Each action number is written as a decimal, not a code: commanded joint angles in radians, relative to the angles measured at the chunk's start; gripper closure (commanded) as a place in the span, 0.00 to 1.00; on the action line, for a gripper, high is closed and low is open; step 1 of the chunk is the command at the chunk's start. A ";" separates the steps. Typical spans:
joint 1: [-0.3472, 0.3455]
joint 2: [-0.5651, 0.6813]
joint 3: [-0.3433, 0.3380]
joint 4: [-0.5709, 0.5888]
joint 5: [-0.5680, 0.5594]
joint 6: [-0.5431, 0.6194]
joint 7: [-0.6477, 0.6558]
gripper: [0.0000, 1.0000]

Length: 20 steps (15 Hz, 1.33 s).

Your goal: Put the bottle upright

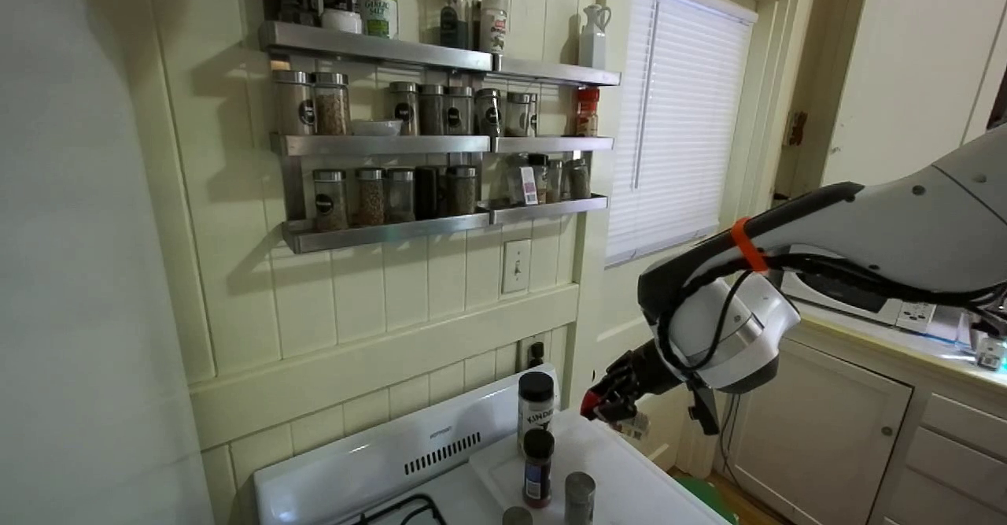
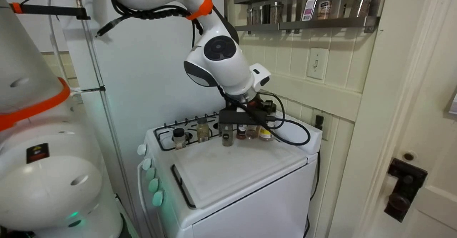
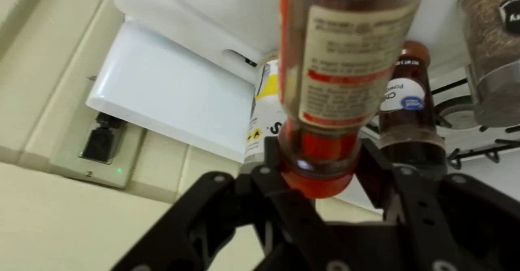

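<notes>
My gripper point(image 3: 319, 153) is shut on a spice bottle point(image 3: 345, 63) with a red cap and cream label, holding it near the cap. In an exterior view the gripper point(image 1: 612, 403) is above the stove's right side; the bottle's red cap point(image 1: 588, 404) is higher than its labelled body point(image 1: 635, 425), so it is tilted in the air. A slim bottle with reddish body and dark top point(image 1: 537, 470) stands upright on the stove; it also shows in the wrist view point(image 3: 410, 120). In an exterior view the gripper and held bottle are largely hidden behind the wrist camera point(image 2: 242, 117).
A tall white-labelled bottle point(image 1: 536, 415) stands against the stove's back panel. A glass jar point(image 1: 580, 497) stands in front, with several more jars point(image 2: 202, 130) along the burner side. The white stove cover point(image 2: 228, 166) lies before them. Wall shelves point(image 1: 385, 230) hold many spice jars.
</notes>
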 commanded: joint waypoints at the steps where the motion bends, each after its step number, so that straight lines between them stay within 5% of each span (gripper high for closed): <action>1: 0.011 -0.102 0.028 -0.024 0.258 0.112 -0.060 0.75; 5: -0.119 -0.189 0.107 0.016 0.529 0.160 -0.198 0.75; 12: -0.640 -0.362 0.450 -0.013 1.021 0.000 -0.553 0.75; 13: -0.514 -0.305 0.352 0.028 0.893 0.059 -0.447 0.75; 14: -0.552 -0.313 0.376 0.020 0.904 0.044 -0.460 0.50; 19: -0.532 -0.310 0.361 0.024 0.894 0.044 -0.448 0.50; 20: -0.530 -0.310 0.361 0.024 0.894 0.044 -0.448 0.75</action>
